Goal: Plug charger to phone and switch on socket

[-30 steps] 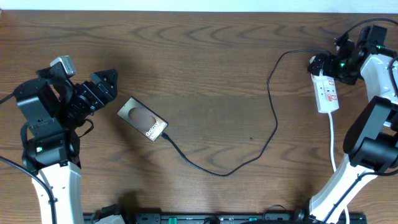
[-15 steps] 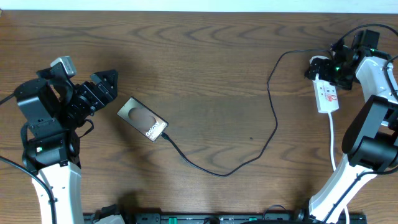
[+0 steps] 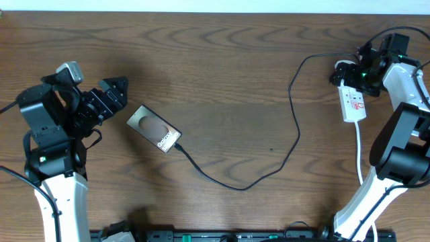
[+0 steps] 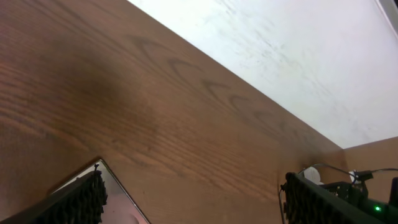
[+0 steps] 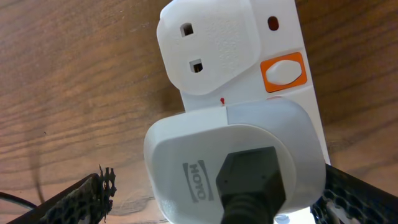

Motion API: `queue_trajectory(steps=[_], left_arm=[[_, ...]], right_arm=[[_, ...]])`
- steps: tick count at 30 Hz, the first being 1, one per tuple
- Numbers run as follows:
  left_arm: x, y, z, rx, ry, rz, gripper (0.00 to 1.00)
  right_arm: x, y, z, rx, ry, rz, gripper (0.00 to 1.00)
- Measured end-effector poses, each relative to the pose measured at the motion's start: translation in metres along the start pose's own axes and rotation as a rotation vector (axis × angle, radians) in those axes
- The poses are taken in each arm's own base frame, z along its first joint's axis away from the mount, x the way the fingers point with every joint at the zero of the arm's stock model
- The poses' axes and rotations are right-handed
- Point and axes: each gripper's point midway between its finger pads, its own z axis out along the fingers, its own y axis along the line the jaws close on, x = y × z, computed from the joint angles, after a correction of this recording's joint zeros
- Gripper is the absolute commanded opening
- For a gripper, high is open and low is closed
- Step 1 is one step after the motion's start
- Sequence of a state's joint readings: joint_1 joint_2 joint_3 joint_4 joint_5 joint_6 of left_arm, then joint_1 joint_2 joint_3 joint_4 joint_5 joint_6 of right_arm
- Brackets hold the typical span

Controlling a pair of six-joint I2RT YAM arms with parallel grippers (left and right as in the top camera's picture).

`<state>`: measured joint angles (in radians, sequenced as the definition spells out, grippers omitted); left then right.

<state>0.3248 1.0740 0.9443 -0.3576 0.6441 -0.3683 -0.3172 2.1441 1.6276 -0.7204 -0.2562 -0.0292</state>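
The bronze phone [image 3: 154, 129] lies flat left of centre; one corner shows in the left wrist view [image 4: 124, 205]. The black charger cable [image 3: 292, 134] runs from the phone's lower right end in a long loop to a white adapter [image 5: 230, 162] plugged into the white socket strip [image 3: 353, 102]. My right gripper [image 3: 344, 72] is open at the strip's far end, one finger on each side of the adapter [image 5: 217, 202]. The strip's orange switch [image 5: 283, 70] shows just beyond the adapter. My left gripper [image 3: 113, 94] hangs open just left of the phone, holding nothing.
The strip's white cord [image 3: 361, 158] runs toward the table's front edge beside the right arm. A second white plug [image 5: 211, 50] sits on the strip beyond the adapter. Bare wood [image 3: 228, 81] lies between the phone and the strip.
My right gripper has dipped a little at the strip's far end, then held still. The left arm, phone and cable have not moved.
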Motion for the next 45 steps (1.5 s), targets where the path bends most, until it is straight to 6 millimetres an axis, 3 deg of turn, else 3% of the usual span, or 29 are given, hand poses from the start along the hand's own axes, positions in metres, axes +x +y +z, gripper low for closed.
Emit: queue_trajectory(steps=[45], left_arm=[[0.0007, 0.0007, 0.0005, -0.002, 0.003, -0.003, 0.88]], right_arm=[[0.0030, 0.0079, 0.0056, 0.063, -0.020, 0.042, 0.99]])
